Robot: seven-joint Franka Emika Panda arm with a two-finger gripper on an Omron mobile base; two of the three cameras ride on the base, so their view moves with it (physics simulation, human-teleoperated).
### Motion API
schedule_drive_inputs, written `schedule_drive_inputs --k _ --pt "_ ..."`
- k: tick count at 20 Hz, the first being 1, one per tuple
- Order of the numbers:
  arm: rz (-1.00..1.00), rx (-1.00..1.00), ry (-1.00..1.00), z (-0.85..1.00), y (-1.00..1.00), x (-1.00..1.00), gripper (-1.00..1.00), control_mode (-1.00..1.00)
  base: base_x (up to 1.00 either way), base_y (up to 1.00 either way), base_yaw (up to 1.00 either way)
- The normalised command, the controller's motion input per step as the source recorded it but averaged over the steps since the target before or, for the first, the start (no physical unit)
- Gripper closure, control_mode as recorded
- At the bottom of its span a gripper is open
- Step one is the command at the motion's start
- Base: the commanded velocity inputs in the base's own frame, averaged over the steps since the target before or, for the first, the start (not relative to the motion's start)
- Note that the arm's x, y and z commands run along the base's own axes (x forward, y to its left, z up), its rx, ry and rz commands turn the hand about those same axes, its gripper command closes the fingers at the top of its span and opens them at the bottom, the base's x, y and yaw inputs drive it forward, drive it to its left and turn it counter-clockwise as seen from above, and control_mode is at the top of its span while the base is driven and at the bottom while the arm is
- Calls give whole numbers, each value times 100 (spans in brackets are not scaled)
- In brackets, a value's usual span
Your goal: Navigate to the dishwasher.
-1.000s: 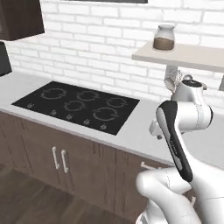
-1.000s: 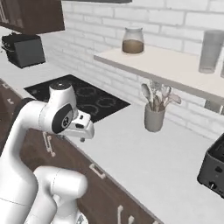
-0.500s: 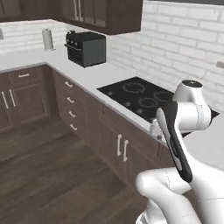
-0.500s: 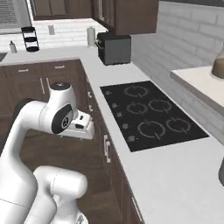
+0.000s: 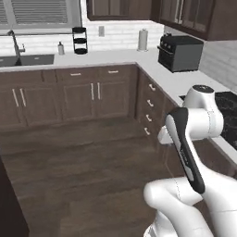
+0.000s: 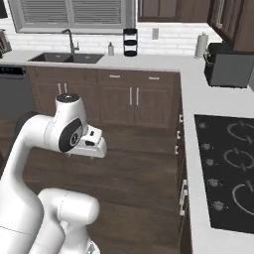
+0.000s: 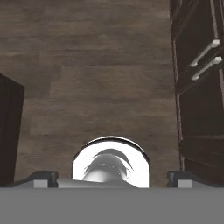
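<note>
The end effector is tucked in close to the arm's own body, pointing down at the wooden floor. In the hand view two dark fingertips sit far apart at the bottom corners with nothing between them, so it reads as released and carrying nothing.

Just beyond the end effector lies open floor. To one side runs a bank of brown drawers under the desk that carries the black cooktop. Further out, the back run of wooden cabinet doors stands under the sink and its tap. The black oven sits at the far corner of the desk, and is not the goal.

The dishwasher shows in the right base view at the far left edge, well away from the end effector: a flat grey front with a dark strip on top, just past the sink cabinets.

In my judgement the drive is only partly done. To do it well, the base should turn toward the left end of the sink run, bring the grey panel to the middle of both base views, and stop square to it with room for the door. Keep the arm folded so it clears the drawer handles while turning.
</note>
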Motion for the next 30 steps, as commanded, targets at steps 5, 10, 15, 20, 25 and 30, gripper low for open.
schedule_drive_inputs --k 5,10,15,20,25,30 --pt "0 0 0 0 0 0 -100 100 82 59 48" --pt "0 0 0 0 0 0 -100 100 100 22 30" --pt "0 0 0 0 0 0 -100 100 100 0 12" --pt "0 0 0 0 0 0 -100 100 100 0 7" --pt "0 0 0 0 0 0 -100 100 100 4 3" --pt "0 0 0 0 0 0 -100 100 100 30 0"
